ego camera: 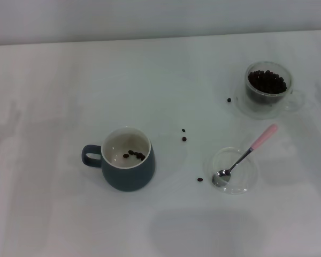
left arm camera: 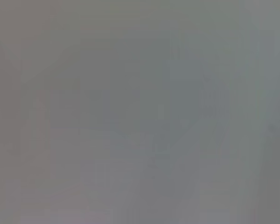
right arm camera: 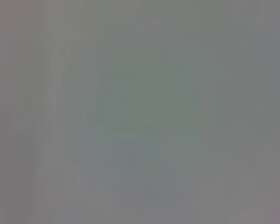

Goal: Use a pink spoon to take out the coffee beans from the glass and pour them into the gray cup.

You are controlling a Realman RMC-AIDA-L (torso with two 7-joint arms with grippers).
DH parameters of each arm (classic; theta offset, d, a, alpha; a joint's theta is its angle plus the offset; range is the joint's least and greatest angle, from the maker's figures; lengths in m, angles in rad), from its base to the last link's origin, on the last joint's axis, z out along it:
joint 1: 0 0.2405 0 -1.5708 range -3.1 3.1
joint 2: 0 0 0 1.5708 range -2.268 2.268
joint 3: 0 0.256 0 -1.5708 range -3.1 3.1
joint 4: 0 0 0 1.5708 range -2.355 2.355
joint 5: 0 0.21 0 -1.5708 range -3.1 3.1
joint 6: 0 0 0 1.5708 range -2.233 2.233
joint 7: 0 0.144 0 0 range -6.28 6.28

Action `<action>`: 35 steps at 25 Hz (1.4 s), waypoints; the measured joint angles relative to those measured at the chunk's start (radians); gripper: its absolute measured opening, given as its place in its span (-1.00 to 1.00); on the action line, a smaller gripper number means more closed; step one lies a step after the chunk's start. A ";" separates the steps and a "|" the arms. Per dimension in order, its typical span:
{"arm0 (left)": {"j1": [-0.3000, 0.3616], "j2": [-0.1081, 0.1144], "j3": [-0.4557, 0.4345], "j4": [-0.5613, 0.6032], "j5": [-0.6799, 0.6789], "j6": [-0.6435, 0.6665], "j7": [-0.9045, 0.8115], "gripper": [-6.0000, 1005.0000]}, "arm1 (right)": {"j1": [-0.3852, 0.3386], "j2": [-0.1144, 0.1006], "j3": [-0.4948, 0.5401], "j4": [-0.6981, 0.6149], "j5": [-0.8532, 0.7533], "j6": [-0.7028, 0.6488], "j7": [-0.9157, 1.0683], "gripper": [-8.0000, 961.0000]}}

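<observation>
Few beans (ego camera: 134, 155) lie in the gray cup (ego camera: 127, 166), four more loose on the table (ego camera: 53, 80), most in the glass (ego camera: 267, 85); neither gripper shows, so open or closed I cannot tell. Any scoop should travel level and tip low over the cup; the pink-handled spoon (ego camera: 245, 155) rests bowl-down in a clear dish (ego camera: 233, 170).

A cup (ego camera: 127, 166) is sitting on the table (ego camera: 53, 96), left of a dish (ego camera: 235, 170) with a spoon (ego camera: 245, 156) lying in it. A glass (ego camera: 268, 89) is standing behind the dish, with beans (ego camera: 267, 81) in it. Loose beans (ego camera: 183, 135) are lying between them.
</observation>
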 joint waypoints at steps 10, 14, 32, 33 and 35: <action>-0.006 -0.001 0.001 -0.017 -0.017 0.027 0.000 0.77 | 0.022 -0.001 0.010 0.045 0.064 -0.028 -0.073 0.82; -0.007 -0.003 0.000 -0.041 -0.019 0.048 0.000 0.77 | 0.021 -0.001 0.011 0.073 0.068 -0.025 -0.064 0.82; -0.020 -0.001 0.007 -0.076 -0.014 0.089 0.001 0.77 | 0.037 0.003 0.014 0.107 0.137 0.071 -0.046 0.82; -0.021 0.000 0.007 -0.075 -0.014 0.090 0.001 0.77 | 0.037 0.003 0.014 0.108 0.137 0.069 -0.045 0.82; -0.025 0.001 0.007 -0.073 -0.013 0.094 0.000 0.77 | 0.037 0.003 0.014 0.109 0.137 0.068 -0.032 0.82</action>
